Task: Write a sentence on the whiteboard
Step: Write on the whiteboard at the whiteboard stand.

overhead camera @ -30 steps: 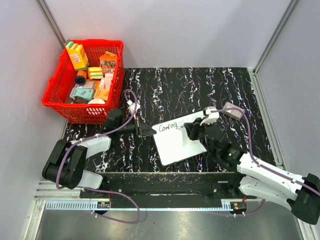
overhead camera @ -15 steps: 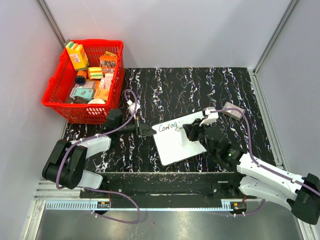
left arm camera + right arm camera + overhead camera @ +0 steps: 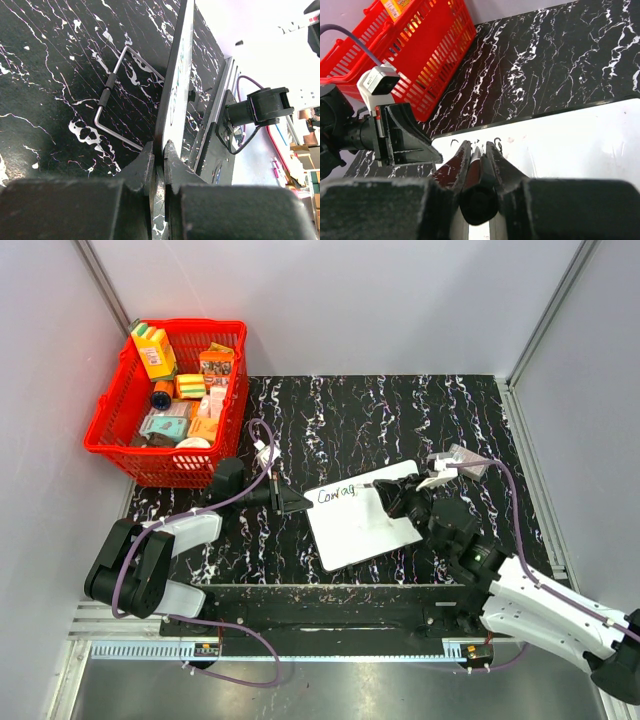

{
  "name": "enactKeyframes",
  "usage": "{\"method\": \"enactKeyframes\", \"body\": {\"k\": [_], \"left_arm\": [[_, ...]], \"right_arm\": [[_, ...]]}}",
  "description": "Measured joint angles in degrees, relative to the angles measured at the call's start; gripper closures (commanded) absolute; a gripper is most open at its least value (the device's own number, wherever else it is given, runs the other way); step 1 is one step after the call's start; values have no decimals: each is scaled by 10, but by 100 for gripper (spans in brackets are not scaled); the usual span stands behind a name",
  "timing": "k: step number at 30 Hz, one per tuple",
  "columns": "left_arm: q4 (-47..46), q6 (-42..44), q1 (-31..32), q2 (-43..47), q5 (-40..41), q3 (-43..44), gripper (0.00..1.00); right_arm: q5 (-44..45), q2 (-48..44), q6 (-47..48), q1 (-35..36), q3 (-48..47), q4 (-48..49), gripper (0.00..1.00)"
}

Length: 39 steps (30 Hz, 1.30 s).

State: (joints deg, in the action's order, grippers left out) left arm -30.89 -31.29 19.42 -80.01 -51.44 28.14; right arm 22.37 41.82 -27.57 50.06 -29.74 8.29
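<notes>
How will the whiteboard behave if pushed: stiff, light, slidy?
Probably stiff: the whiteboard looks flat while the left fingers pinch just its edge. Thin, so likely light. On the smooth table it could slide if unclamped.

Smooth black table veined white like marble; smooth, faintly glossy white rectangular whiteboard; red plastic lattice basket.

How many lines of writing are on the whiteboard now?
1. One line of handwriting sits near the whiteboard's far left corner, beside the left gripper. The right gripper, holding the marker, covers part of the board, so more may be hidden.
</notes>
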Motion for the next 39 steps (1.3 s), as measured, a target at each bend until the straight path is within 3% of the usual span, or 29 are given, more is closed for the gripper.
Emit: {"method": "enactKeyframes", "body": {"k": [12, 39], "left_arm": [[0, 0, 0, 0, 0, 0, 100], [0, 0, 0, 0, 0, 0, 100]], "right_arm": [[4, 93, 34, -48, -35, 0, 100], [-35, 108, 37, -50, -35, 15, 100]]}}
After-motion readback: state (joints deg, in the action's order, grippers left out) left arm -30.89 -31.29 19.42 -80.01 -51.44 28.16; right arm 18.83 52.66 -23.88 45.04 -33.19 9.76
